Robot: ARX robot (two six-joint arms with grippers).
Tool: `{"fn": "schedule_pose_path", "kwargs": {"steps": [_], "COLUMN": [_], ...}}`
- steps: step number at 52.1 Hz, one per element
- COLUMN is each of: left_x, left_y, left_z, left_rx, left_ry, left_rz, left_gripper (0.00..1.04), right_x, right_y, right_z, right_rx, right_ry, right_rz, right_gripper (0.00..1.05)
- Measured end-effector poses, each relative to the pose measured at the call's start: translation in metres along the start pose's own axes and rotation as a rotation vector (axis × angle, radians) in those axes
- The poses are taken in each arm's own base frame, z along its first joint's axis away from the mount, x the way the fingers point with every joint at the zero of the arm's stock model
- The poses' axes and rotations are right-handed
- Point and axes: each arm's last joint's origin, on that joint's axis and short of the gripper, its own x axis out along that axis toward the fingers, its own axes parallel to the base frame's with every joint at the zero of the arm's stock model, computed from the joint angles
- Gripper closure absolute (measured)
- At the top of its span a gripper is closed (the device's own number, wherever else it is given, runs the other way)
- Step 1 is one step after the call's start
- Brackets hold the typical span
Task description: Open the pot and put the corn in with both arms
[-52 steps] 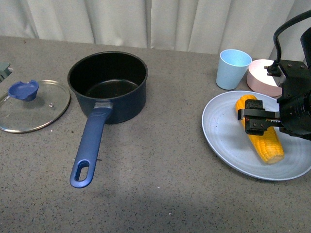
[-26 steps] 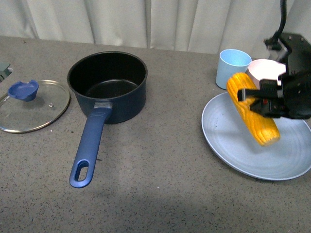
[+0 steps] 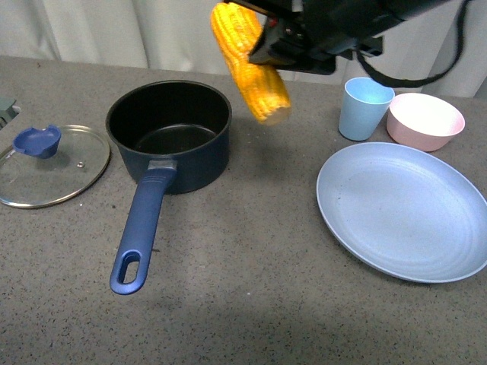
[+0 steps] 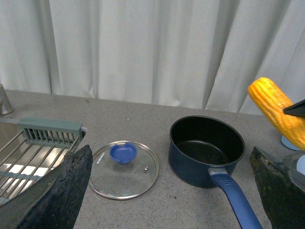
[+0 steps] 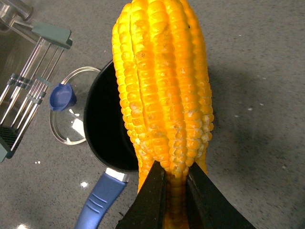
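Nearest me was the speckled gray stone counter [image 3: 251, 304], matte and a bit gritty looking. The pot's long blue handle [image 3: 141, 228] pointed toward the near side, with the slot hole at its end. Off to the right sat a wide, shallow pale blue plate [image 3: 403, 209] with faint rings in its surface, nothing on it.

A bit farther back was the pot [image 3: 169, 129] itself, round, dark navy outside and black inside, open and with nothing in it. Its glass lid [image 3: 53, 163] lay flat on the counter to the left, metal rim, blue knob on top, close to the pot but not touching it. The left gripper [image 4: 169, 152] hung back with its rough black fingers [image 4: 66, 191] spread wide, gripping nothing.

Behind the plate stood a light blue cup [image 3: 365, 106] and a pink bowl [image 3: 424, 120] side by side.

The corn [image 3: 249, 61] was up in the air, tilted, bumpy yellow-orange kernel rows all the way along. It hung over the pot's right rim, not in it yet. The right gripper [image 5: 175, 167] was clamped on the middle of the cob, black pointed fingers [image 5: 152, 200] pinching it from both sides.

Pleated white curtains [image 3: 190, 30] ran across the far side, and at the far left was a sink with a metal rack [image 4: 28, 152].
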Motion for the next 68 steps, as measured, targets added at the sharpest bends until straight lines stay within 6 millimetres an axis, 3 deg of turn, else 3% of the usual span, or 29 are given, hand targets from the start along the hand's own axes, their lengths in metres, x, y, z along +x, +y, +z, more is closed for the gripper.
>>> {"fn": "schedule_pose_path", "kwargs": {"steps": [10,26,32,37,41,51,59,68], "left_x": [0.000,0.000,0.000,0.000,0.000,0.000,0.000,0.000], "left_y": [0.000,0.000,0.000,0.000,0.000,0.000,0.000,0.000], "left_z": [0.000,0.000,0.000,0.000,0.000,0.000,0.000,0.000], "left_rx": [0.000,0.000,0.000,0.000,0.000,0.000,0.000,0.000], "left_ry": [0.000,0.000,0.000,0.000,0.000,0.000,0.000,0.000], "left_rz": [0.000,0.000,0.000,0.000,0.000,0.000,0.000,0.000], "left_gripper": [0.07,0.07,0.07,0.07,0.07,0.07,0.07,0.07], "right_x": [0.042,0.077,0.082,0.083,0.082,0.081,0.070,0.027], "right_y": [0.026,0.044,0.046,0.046,0.045,0.039,0.031,0.019], "right_z": [0.015,0.014,0.012,0.011,0.012,0.014,0.008,0.004], "right_rx": [0.001,0.002,0.000,-0.001,0.000,0.002,-0.025,-0.092], "right_ry": [0.028,0.047,0.058,0.058,0.054,0.026,-0.042,-0.208], "right_rz": [0.039,0.047,0.040,0.042,0.039,0.001,-0.083,-0.235], "right_gripper": [0.99,0.99,0.82,0.66,0.47,0.09,0.10,0.09]}}
